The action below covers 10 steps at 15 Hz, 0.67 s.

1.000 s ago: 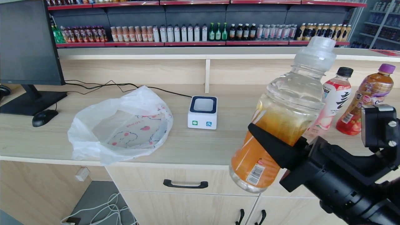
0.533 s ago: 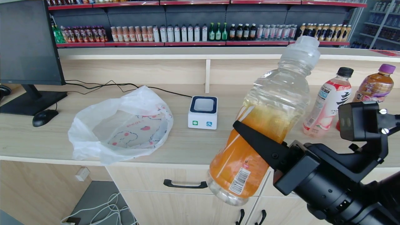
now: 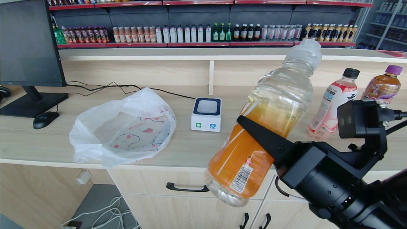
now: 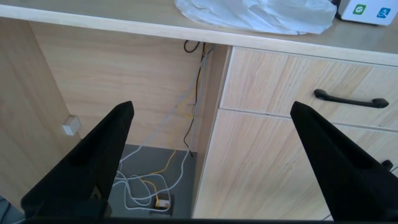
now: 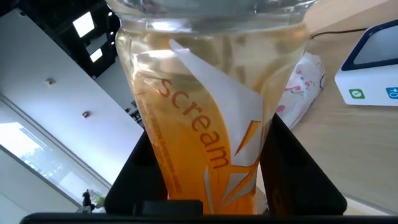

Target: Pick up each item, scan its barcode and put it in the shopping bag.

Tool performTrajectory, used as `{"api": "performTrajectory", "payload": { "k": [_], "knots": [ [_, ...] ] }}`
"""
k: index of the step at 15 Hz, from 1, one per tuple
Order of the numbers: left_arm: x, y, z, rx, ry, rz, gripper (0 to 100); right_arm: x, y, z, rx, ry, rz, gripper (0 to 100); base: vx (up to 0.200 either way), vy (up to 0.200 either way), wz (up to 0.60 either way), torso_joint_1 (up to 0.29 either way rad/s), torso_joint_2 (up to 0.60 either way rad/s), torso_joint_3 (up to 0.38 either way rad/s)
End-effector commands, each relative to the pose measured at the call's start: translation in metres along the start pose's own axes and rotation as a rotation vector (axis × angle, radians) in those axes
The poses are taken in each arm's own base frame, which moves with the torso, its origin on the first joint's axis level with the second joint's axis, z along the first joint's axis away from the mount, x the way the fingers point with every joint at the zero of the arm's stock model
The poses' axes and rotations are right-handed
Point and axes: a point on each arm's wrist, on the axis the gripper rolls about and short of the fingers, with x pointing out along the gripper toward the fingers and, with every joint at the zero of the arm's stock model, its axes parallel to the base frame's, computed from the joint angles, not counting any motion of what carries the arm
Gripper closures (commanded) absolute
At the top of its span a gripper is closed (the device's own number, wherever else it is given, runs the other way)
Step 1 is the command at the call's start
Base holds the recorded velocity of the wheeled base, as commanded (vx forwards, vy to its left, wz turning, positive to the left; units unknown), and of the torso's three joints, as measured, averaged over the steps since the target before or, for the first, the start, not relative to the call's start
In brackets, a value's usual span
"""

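My right gripper (image 3: 267, 140) is shut on a clear bottle of orange drink (image 3: 260, 127), held tilted in the air over the counter's front edge, right of the scanner. Its barcode (image 3: 241, 178) faces down and outward near the base. In the right wrist view the orange drink bottle (image 5: 205, 124) sits between the fingers (image 5: 137, 168). The white scanner box (image 3: 206, 114) stands mid-counter, and the open white shopping bag (image 3: 124, 127) lies to its left. My left gripper (image 4: 208, 162) hangs open below counter height, in front of the cabinet.
Two more bottles stand at the counter's right: a pink-labelled one (image 3: 334, 105) and a purple-capped one (image 3: 381, 86). A monitor (image 3: 28, 47) and a mouse (image 3: 44, 119) sit at the left. Cables (image 3: 108, 86) run behind the bag. Drawer handle (image 3: 187, 188) is below.
My right arm has carried the bottle left, tilting it further, so its base now hangs lower in front of the drawer. The bag and scanner have not moved.
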Motion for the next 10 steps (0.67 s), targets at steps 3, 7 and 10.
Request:
{"api": "performTrajectory", "payload": {
  "k": [3, 7, 10],
  "knots": [
    [0.0, 0.0, 0.0002, 0.0, -0.002, 0.001, 0, 0.0021, 0.0027, 0.0025, 0.031, -0.016, 0.01, 100, 0.0, 0.0, 0.0, 0.0, 0.0, 0.0],
    [0.0, 0.0, 0.0, 0.0, 0.0, 0.001, 0, 0.0014, 0.004, 0.0045, 0.035, -0.023, 0.014, 100, 0.0, 0.0, 0.0, 0.0, 0.0, 0.0],
    [0.0, 0.0, 0.0, 0.0, 0.0, 0.001, 0, 0.0017, 0.0046, 0.0053, 0.034, -0.026, 0.016, 100, 0.0, 0.0, 0.0, 0.0, 0.0, 0.0]
  ]
}}
